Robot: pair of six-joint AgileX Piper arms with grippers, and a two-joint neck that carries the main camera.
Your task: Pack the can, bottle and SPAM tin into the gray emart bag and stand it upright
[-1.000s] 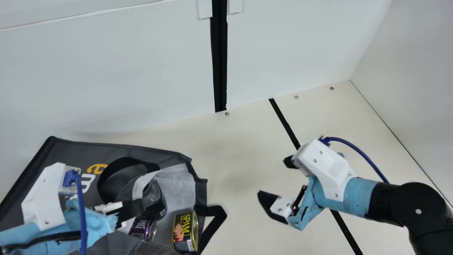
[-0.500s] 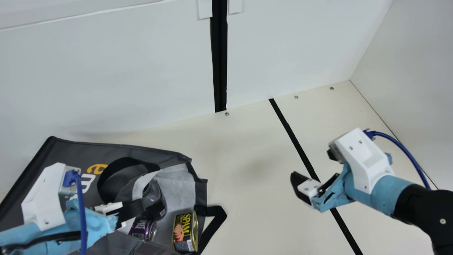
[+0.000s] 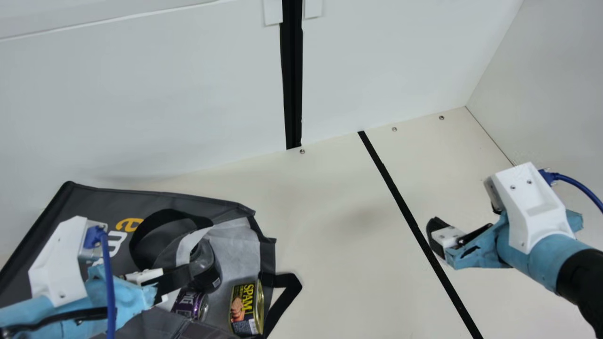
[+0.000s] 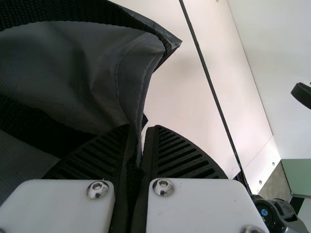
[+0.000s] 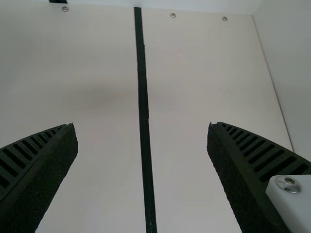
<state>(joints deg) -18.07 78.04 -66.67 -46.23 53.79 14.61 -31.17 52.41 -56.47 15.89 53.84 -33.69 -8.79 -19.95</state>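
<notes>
In the main view my left gripper is at the mouth of the gray emart bag, which lies on its side. The left wrist view has that gripper shut on the bag's edge. Inside the bag's mouth are the dark clear-topped bottle, the purple can and the SPAM tin, tin nearest the opening. Well right of the bag, my right gripper hangs over the table; in its wrist view this gripper stands open with nothing between the fingers.
A black strap loop sticks out from the bag's mouth onto the cream table. A black strip crosses the table under the right gripper. White walls stand at the back and right.
My right arm has moved to the right, away from the bag, its gripper staying open. My left arm, the bag and the things in it have kept still.
</notes>
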